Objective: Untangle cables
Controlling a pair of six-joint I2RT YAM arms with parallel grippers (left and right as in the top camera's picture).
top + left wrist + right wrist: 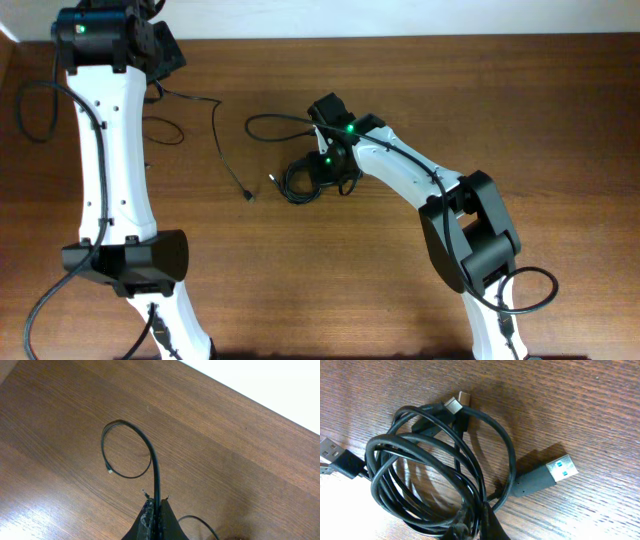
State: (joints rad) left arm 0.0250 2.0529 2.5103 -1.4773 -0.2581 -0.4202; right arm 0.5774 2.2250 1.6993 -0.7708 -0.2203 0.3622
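**Right gripper** (476,514): clenched on strands of the coiled bundle (435,460) of black cables, mid-table. A blue-tongued plug (555,472) lies just beside the coil, and two small silver tips (457,402) sit at its far side.

**Left gripper** (156,506): clamped on a loose strand (152,455) that curls into one loop on the table (240,435), near the far edge.

**Surroundings:** bare wood around both. A thin cable run (218,140) lies between the arms, with its end near the bundle but apart from it.
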